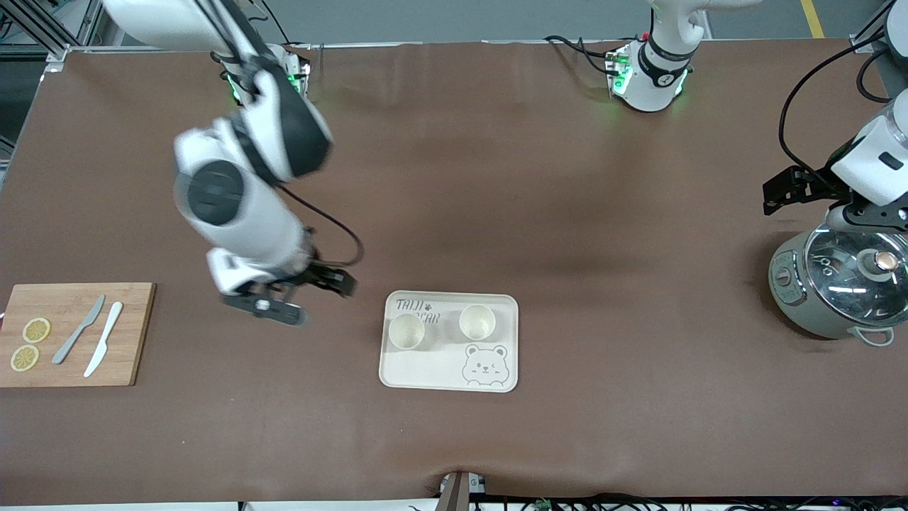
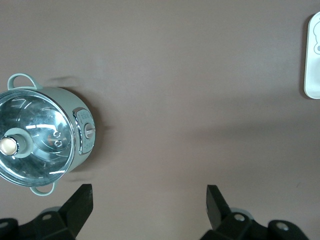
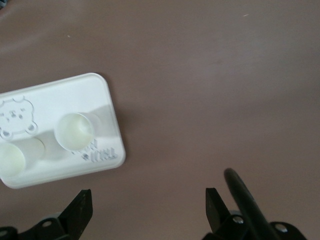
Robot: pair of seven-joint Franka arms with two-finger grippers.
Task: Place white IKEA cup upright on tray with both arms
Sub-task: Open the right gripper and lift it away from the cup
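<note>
**Cups upright on tray, both grippers released**

Two white cups [image 1: 407,331] [image 1: 477,322] standing mouth-up, side by side on the tray [image 1: 433,372], along the lettered edge farther from the front camera. Right gripper [image 1: 284,298] spread wide and holding nothing, hanging over bare table beside the tray. Left gripper [image 1: 801,188] likewise spread and unladen, waiting above the lidded pot [image 1: 837,284]. Placement apparently finished; nothing visibly left to set down.

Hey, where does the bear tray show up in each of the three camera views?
Front view: the tray lies low on the table, two cups standing on it.
Left wrist view: only one end of it shows at the picture's edge.
Right wrist view: most of it shows, with both cups.
Shared landmark: the bear drawing.
</note>
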